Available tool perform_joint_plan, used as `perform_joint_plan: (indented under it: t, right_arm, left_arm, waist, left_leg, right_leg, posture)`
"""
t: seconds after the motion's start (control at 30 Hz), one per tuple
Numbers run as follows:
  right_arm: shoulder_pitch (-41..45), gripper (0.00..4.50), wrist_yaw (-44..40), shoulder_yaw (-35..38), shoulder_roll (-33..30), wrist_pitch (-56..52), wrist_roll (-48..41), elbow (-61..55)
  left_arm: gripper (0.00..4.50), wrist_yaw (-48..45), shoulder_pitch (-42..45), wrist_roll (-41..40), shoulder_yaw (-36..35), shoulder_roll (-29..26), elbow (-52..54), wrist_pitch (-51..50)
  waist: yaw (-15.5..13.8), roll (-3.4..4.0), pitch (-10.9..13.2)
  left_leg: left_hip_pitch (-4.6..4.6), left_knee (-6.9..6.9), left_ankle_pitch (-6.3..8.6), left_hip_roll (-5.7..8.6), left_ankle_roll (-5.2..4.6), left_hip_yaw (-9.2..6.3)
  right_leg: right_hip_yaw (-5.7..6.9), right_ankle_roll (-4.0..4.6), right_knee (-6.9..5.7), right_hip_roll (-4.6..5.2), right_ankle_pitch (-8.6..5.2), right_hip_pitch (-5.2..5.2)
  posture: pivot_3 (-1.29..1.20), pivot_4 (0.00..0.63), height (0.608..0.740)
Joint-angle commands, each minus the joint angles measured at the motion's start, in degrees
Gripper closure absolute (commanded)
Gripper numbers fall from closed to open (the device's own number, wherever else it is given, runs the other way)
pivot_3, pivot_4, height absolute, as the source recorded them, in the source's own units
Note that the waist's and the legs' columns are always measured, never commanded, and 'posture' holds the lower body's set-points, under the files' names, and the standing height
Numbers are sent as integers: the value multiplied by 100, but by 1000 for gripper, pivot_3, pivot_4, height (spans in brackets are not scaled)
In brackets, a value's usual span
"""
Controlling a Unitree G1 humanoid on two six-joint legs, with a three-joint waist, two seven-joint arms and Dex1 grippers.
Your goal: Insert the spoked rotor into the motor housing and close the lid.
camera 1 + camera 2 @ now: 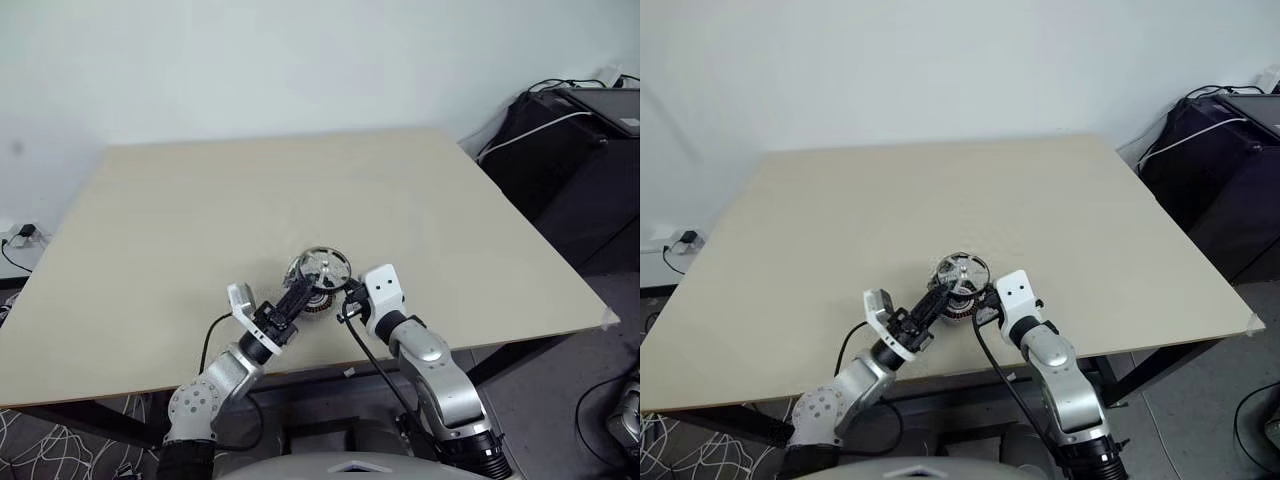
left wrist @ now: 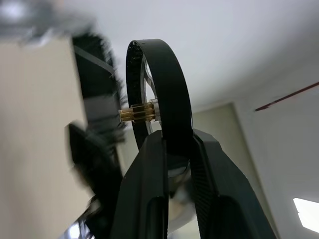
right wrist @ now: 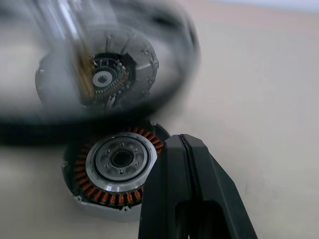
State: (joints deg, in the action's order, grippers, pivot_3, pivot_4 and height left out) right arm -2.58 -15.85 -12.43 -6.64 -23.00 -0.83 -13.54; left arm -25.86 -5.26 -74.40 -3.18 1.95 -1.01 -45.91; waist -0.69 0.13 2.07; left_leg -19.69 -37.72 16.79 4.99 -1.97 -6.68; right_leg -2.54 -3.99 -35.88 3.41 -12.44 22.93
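While the head views look down on the beige table (image 1: pixel 420 220), the left gripper (image 1: pixel 300 290) holds the spoked rotor (image 1: pixel 321 267) by its rim, raised just past its fingertips. Beneath the rotor and just beside the right gripper (image 1: pixel 349 297) sits the motor housing (image 1: pixel 320 301), near the table's front edge.

Left wrist view: both fingers (image 2: pixel 144 189) are clamped on the rotor's dark rim, which stands edge-on straight ahead of them, a brass-coloured hub sticking out sideways.

Right wrist view: the right gripper's fingers (image 3: pixel 187 189) are pressed together with nothing between them. The housing lies flat on the table just beside their tips, copper windings around a silver centre. The rotor hangs blurred above and beyond it.
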Motion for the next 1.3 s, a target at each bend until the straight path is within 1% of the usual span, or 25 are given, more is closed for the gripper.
perform_joint_plan:
  t: [0.03, 0.33, 0.63, 1.3]
  right_arm:
    - [65, 4500, 5, 23, 28, 145, -62, -143]
    - [-3, 4500, -46, 109, -12, 122, -156, -352]
    - [-464, 4500, -206, 221, -359, -121, -303, -721]
    - [-605, 4500, -203, 227, -481, -208, -394, -868]
  left_arm:
    - [4169, 117, 160, 98, -28, 3, -8, -176]
    - [4169, 374, 256, 398, -350, 243, -250, 33]
    - [4169, 324, 400, 588, -540, 441, -496, 122]
    - [4169, 97, 832, 1091, -497, 670, -1269, 337]
  waist:
    - [-4, 0, 0]
    - [-8, 1, 0]
    - [-27, -1, -1]
    - [-20, -1, -1]
  left_leg:
    - [-1, 0, 0, 0, 0, -1]
    - [-1, 0, 11, 0, 23, -1]
    - [-2, 0, 14, 2, 26, -2]
    - [-2, -4, 15, 2, 27, 0]
  right_leg:
    - [1, 0, 0, 0, 0, 1]
    - [0, 1, 0, 2, 0, 0]
    - [1, -1, 3, 3, 0, -1]
    - [1, -4, 1, 4, 2, -2]
  posture:
    - [0, 0, 740]
    - [0, 0, 740]
    - [0, 0, 740]
    - [0, 0, 740]
